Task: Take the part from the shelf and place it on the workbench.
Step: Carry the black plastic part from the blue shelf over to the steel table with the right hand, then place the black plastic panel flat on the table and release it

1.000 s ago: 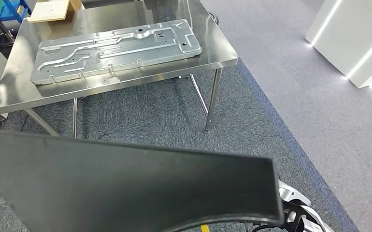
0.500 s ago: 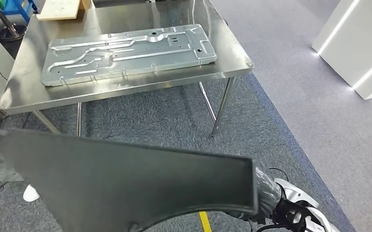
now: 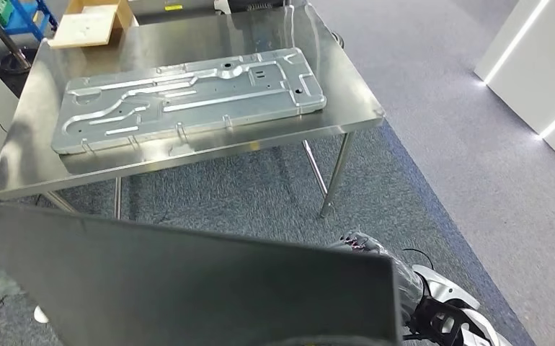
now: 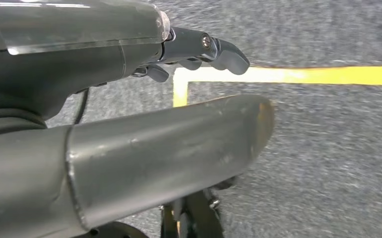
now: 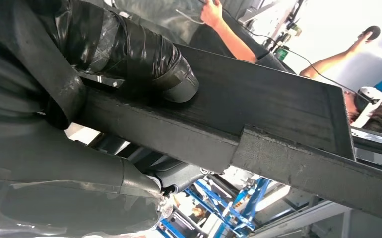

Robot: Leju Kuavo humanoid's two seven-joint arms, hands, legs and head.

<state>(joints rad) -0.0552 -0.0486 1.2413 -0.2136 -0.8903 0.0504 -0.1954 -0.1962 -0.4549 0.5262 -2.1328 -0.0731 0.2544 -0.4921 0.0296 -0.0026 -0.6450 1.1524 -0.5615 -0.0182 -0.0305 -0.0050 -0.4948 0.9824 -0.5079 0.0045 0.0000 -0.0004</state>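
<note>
The part is a large flat dark panel (image 3: pixel 188 288) that spans the bottom of the head view, held low in front of me. My right hand (image 3: pixel 365 245) shows at its far right corner. In the right wrist view, my right hand (image 5: pixel 129 54) grips the panel (image 5: pixel 258 114) by its edge, thumb pressed on one face and fingers under the other. My left hand (image 4: pixel 129 99) has its thumb and dark fingers (image 4: pixel 214 49) apart, with floor between them, and whether it bears the panel is not plain. The steel workbench (image 3: pixel 347 108) stands ahead.
A long stamped metal plate (image 3: pixel 188 97) lies on the workbench. A cardboard box (image 3: pixel 91 21) sits at its far left corner, with a blue cart (image 3: pixel 8 18) beyond. White lit units (image 3: pixel 541 72) stand right. Yellow floor tape (image 4: pixel 288 74) runs below. A person's arm (image 5: pixel 228 32) is behind.
The camera has shifted: the workbench now sits lower and fuller in the picture. The panel sits lower in view, and my right hand still shows at its corner.
</note>
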